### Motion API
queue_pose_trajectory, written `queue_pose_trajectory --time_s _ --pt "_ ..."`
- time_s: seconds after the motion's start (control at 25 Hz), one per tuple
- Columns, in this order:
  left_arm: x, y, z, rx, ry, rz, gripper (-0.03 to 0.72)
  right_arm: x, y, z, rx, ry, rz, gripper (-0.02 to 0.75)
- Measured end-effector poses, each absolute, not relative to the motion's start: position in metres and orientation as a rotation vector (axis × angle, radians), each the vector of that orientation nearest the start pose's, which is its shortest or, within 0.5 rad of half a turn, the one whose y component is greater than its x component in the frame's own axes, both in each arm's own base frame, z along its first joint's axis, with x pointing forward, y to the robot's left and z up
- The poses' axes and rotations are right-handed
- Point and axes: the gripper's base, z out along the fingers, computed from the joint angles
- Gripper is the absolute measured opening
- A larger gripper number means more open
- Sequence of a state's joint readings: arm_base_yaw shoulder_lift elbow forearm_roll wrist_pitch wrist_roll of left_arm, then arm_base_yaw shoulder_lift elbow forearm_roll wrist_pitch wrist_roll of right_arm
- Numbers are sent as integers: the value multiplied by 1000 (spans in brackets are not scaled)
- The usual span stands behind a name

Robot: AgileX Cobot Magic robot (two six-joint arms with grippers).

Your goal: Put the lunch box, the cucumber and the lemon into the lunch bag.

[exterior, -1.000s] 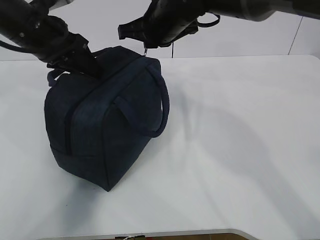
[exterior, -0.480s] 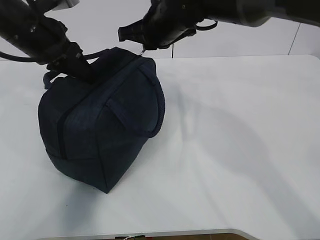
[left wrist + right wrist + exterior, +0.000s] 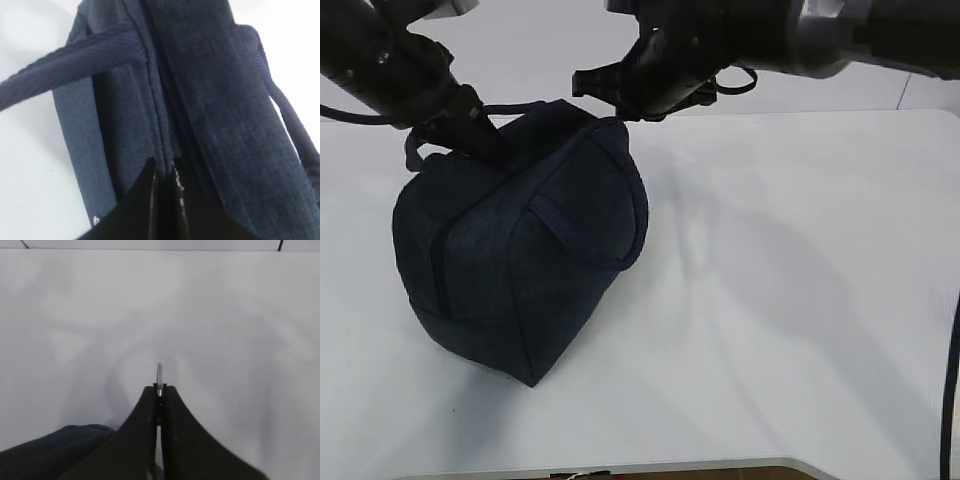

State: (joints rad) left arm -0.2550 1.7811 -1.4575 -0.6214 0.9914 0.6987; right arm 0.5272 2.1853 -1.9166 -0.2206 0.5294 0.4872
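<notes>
Lunch bag (image 3: 515,245) sits tilted on the worktop (image 3: 790,300), zipper closed, contents hidden. Left pincer (image 3: 165,172) is pressed together on fabric beside the zipper seam; right pincer (image 3: 159,390) pinches the silver ring pull (image 3: 159,374). Risk: uneven pulling may topple the bag or slip the ring free.
</notes>
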Motion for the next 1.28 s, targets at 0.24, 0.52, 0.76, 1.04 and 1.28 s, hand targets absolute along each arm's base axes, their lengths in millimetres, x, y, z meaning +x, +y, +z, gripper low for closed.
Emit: queue_pose_trajectory --time_s 0.24,0.52,0.76,1.04,1.28 --pt "356 -138 281 904 2461 -650 -15 455 251 235 -147 2305 372 5" --pt "355 -138 281 926 2466 -646 -15 455 254 229 -83 2336 449 5" --pt "354 -138 282 937 2465 -649 -15 452 251 240 -99 2331 447 5" --pt "353 -138 283 943 2458 -645 -15 459 247 225 -46 2360 474 5" --pt "353 -137 282 949 2456 -641 -15 462 247 214 -47 2371 467 5"
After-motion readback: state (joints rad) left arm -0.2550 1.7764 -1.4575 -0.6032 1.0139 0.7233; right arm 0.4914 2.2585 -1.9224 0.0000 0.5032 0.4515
